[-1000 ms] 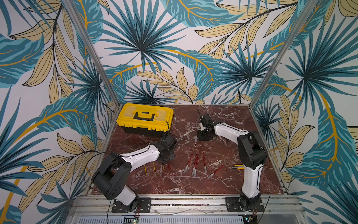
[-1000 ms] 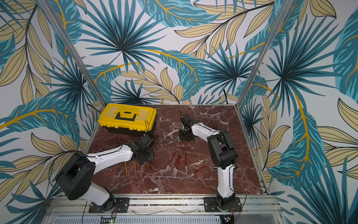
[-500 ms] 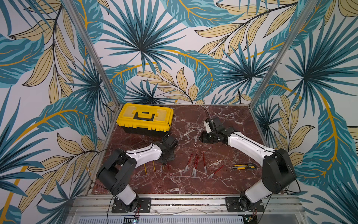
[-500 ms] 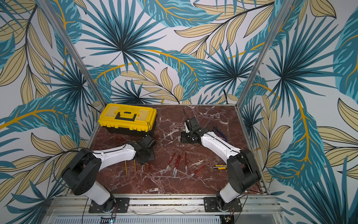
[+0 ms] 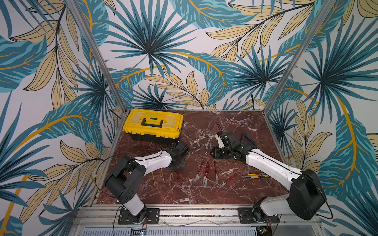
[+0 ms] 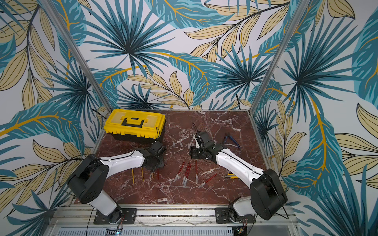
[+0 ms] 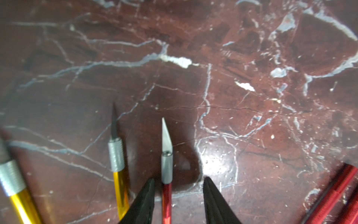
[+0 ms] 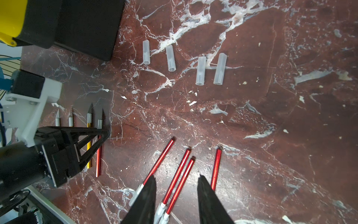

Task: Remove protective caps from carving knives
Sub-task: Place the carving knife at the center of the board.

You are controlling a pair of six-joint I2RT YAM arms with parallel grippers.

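In the left wrist view my left gripper (image 7: pixel 178 179) is open. An uncapped red-handled carving knife (image 7: pixel 166 168) lies on the marble between its jaws, close to one finger. Two bare-bladed yellow-handled knives (image 7: pixel 116 155) lie beside it. My right gripper (image 8: pixel 176 176) is open and hangs above several capped red knives (image 8: pixel 179 174), with nothing gripped. Several loose protective caps (image 8: pixel 200 70) lie in a row further back. In both top views the left gripper (image 5: pixel 177 166) is over the uncapped row. The right gripper (image 5: pixel 214 153) hovers behind the capped group (image 5: pixel 205 171).
A yellow toolbox (image 5: pixel 153 124) stands at the back left, close behind the left arm. Blue-handled pliers (image 5: pixel 248 140) lie behind the right arm. A yellow-and-black utility knife (image 5: pixel 256 175) lies in front of the right arm. Metal frame posts edge the marble table (image 5: pixel 204 194).
My left gripper has opened, and the red knife now lies loose between its jaws. The right arm has swung its elbow down to the right. Its gripper shifted towards the capped knives and opened a little.
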